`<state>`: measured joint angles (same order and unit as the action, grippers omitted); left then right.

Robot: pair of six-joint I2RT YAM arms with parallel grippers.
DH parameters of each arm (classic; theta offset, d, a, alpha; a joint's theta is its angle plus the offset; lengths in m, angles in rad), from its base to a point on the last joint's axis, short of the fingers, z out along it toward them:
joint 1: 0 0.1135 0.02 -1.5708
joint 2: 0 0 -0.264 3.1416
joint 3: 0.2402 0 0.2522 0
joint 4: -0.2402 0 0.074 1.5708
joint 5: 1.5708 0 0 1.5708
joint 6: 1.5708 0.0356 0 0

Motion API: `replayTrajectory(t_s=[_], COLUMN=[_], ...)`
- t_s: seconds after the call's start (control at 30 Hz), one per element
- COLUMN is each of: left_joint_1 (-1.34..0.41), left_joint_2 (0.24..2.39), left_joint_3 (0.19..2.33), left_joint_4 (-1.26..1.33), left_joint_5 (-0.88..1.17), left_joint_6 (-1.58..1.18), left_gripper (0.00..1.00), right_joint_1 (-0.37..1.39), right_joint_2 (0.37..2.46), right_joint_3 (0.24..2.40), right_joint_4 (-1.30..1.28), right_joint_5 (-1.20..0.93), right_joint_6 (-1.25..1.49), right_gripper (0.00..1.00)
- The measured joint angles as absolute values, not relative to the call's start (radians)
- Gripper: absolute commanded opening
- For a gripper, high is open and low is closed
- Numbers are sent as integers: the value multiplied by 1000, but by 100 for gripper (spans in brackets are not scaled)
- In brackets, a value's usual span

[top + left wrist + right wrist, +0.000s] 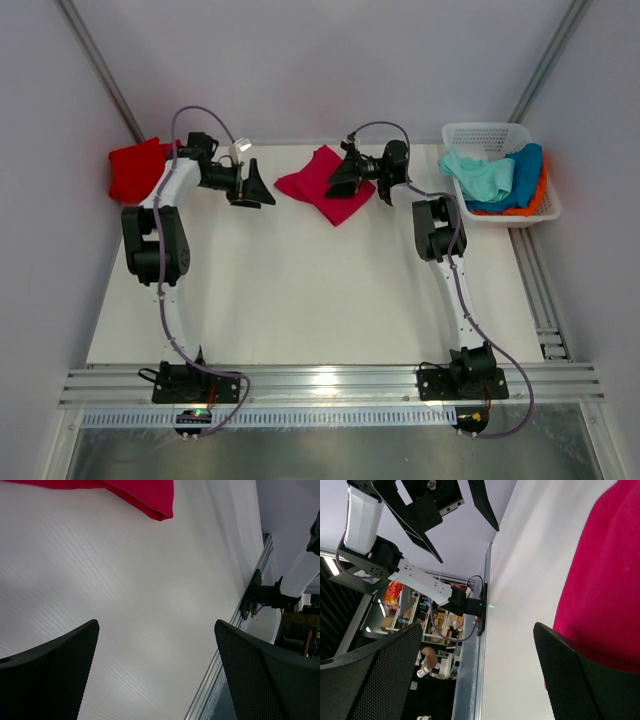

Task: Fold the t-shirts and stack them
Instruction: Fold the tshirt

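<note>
Left jaws and right jaws hang released, empty. We see a soft crimson-pink t-shirt [322, 186] folded diamond-wise, upper centre on the matte white surface [300, 290]; a rumpled red t-shirt [135, 170] upper left; mint-green tee [482, 176], blue tee [522, 168], orange tee [541, 190] in a white lattice basket [487, 133], upper right.

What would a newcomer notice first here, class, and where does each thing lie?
The crimson-pink t-shirt lies at the far middle of the table, the open left claw beside it and the open right claw over its edge. A red t-shirt sits in the far left corner; the white basket at far right holds mint-green, blue and orange t-shirts.
</note>
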<state>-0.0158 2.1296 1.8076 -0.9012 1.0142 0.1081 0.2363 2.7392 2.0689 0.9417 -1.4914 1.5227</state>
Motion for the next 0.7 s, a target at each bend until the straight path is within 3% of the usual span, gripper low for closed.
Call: replayTrajectory(t_s=[0.3, 0.7], left_joint_1=[-16, -31], left_joint_2=[2125, 2129], left_joint_3=[1802, 1797], left_joint_4=[-879, -857], left_joint_5=[1008, 1002], left_joint_6=[104, 83], left_gripper=[99, 99], right_joint_1=[236, 226], right_joint_2=[2733, 2841], right_joint_3=[2215, 2222], right_joint_4=[727, 736], right_joint_5=[-1492, -1481], right_joint_6=[1337, 1386], right_gripper=[96, 96])
